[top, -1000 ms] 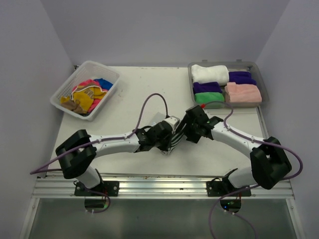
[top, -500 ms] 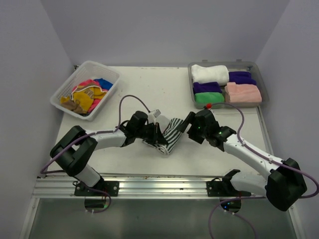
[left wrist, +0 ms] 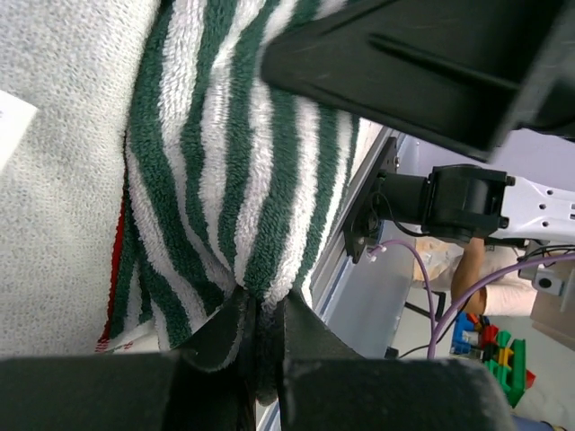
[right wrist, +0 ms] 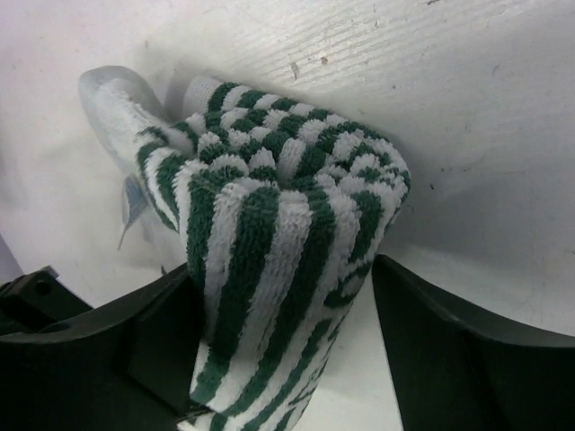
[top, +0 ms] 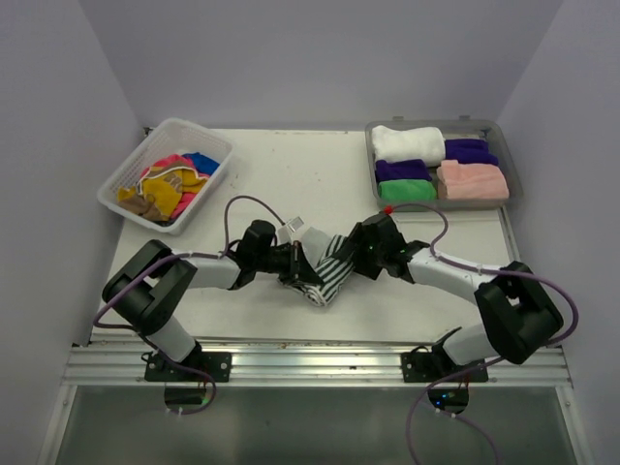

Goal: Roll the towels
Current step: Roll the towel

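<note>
A green-and-white striped towel (top: 330,274) lies partly rolled on the table between my two grippers. My left gripper (top: 296,262) is shut on a pinched fold of the striped towel (left wrist: 234,162), as the left wrist view (left wrist: 260,310) shows. My right gripper (top: 355,254) is open, its fingers standing on either side of the towel's rolled end (right wrist: 269,224); in the right wrist view (right wrist: 287,346) the left finger touches the cloth and the right finger stands clear of it.
A grey tray (top: 514,184) at the back right holds rolled white (top: 407,143), purple (top: 467,148), green (top: 407,190) and pink (top: 472,180) towels. A white lattice basket (top: 114,184) at the back left holds loose pink, yellow and blue towels (top: 172,184).
My left gripper has turned while holding the striped towel. My right gripper has swung right and back and now straddles the towel's rolled end.
</note>
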